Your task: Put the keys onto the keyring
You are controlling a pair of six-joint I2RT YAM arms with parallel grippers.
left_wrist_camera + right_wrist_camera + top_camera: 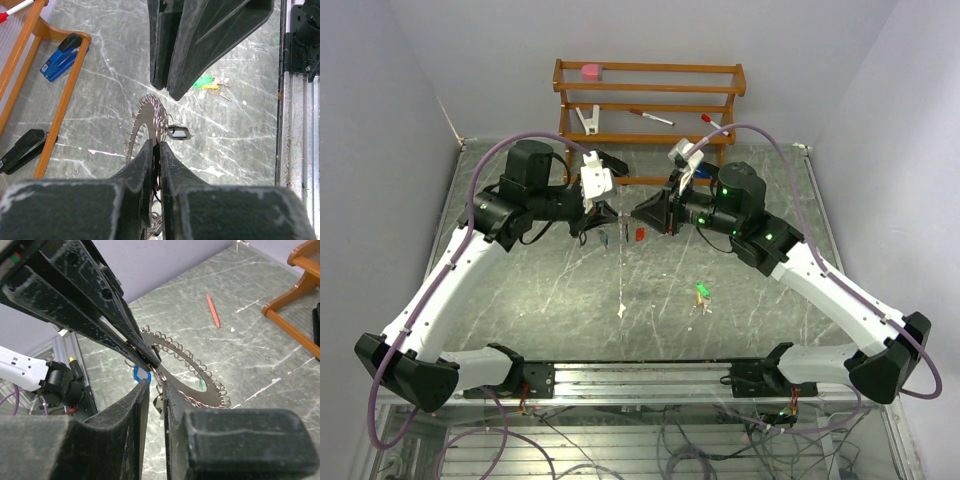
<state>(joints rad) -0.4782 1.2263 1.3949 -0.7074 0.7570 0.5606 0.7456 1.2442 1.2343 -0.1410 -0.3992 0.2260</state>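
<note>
Left fingers [150,151] clamped tight on keyring [144,116], right fingers [146,390] a narrow slit just short of its rim, black-tagged key [178,132] dangling just beside.

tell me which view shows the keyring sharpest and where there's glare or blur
left wrist: keyring crisp, its own fingers soft up close; right wrist: keyring equally sharp, near fingers soft again; top external: even light, pale sheen on the marble table, keyring too tiny to read there
</note>
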